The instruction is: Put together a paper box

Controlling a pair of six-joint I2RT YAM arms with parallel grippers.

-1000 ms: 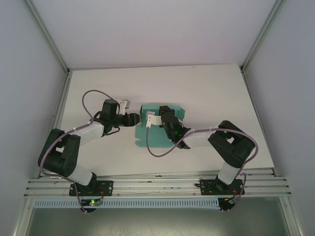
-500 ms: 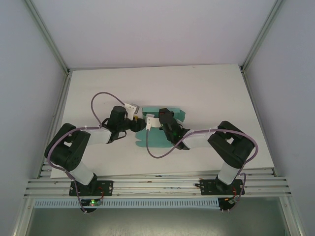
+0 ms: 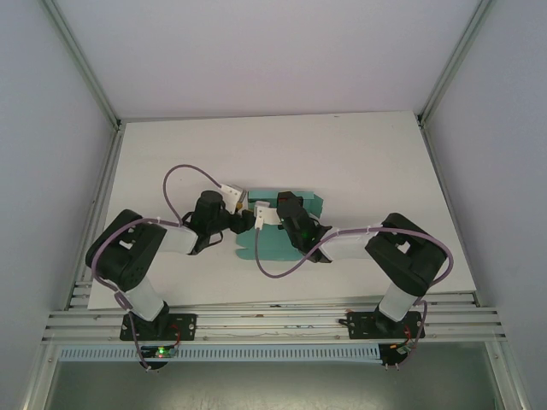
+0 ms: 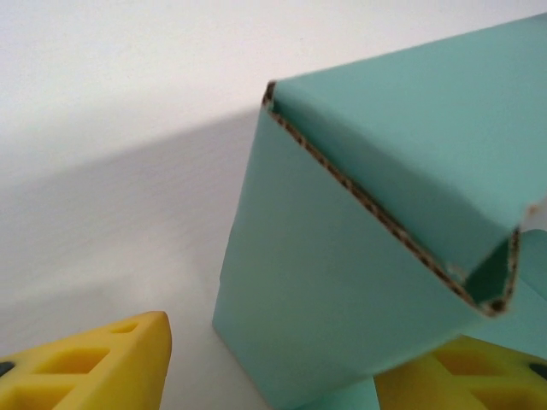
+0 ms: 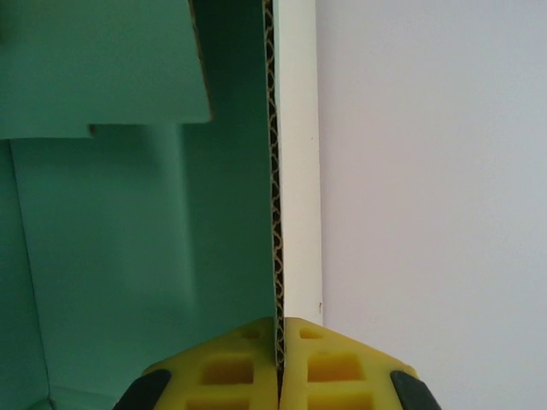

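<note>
Box [image 3: 286, 239] lies mid-worktop [image 3: 385, 162], slightly skewed to the near edge; looks a little longer left to right, though the arms cover part of it. Left-side flap is folded up, corrugated cut edge exposed. Right fingers [image 5: 329, 359] pinched on the far wall's edge, card running straight away from them. Left fingers [image 4: 102, 363] stand apart, a folded box corner between them, left pad off the card. Bare worktop beyond far side and on both flanks
</note>
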